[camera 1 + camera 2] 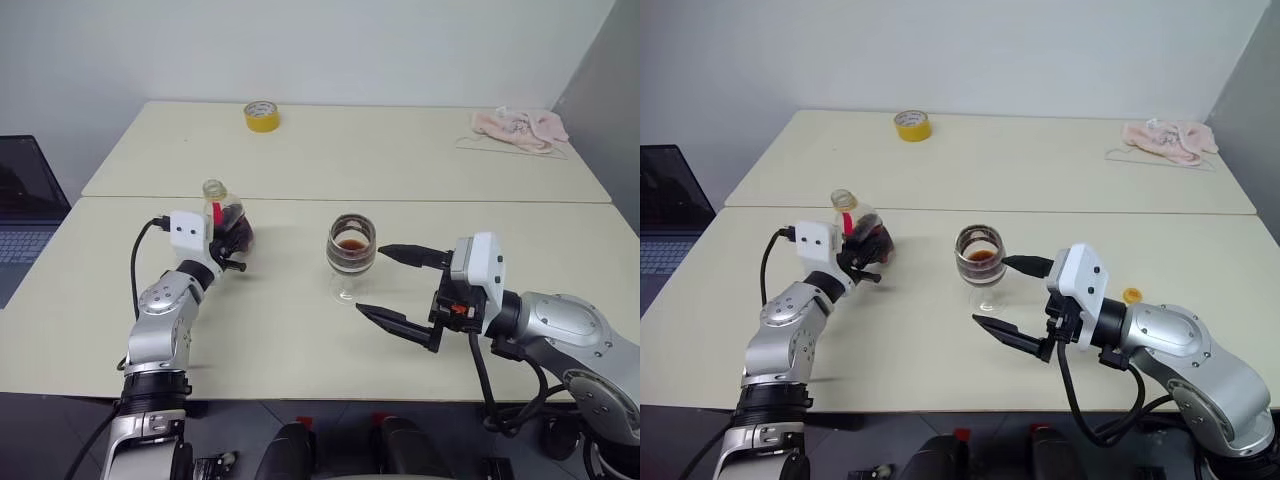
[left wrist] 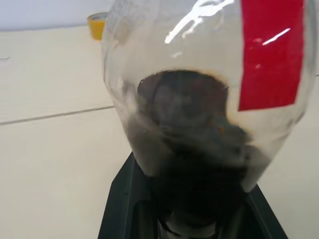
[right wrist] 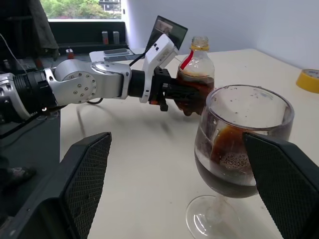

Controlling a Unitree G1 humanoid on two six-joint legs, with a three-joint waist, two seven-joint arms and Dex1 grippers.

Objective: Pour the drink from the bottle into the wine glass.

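On the near table (image 1: 100,330), the left gripper (image 1: 232,240) is clamped on the upright, uncapped bottle (image 1: 224,215), well apart from the wine glass (image 1: 351,255) holding drink (image 3: 227,162). Right gripper (image 1: 395,285) stands wide apart, fingers just short of the glass, holding nothing. Bare tabletop lies between bottle and glass; a tape roll (image 1: 261,116) sits far back.

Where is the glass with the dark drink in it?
The wine glass stands near the middle of the front table, just beyond the open fingers of the right gripper, with the bottle off to its left.
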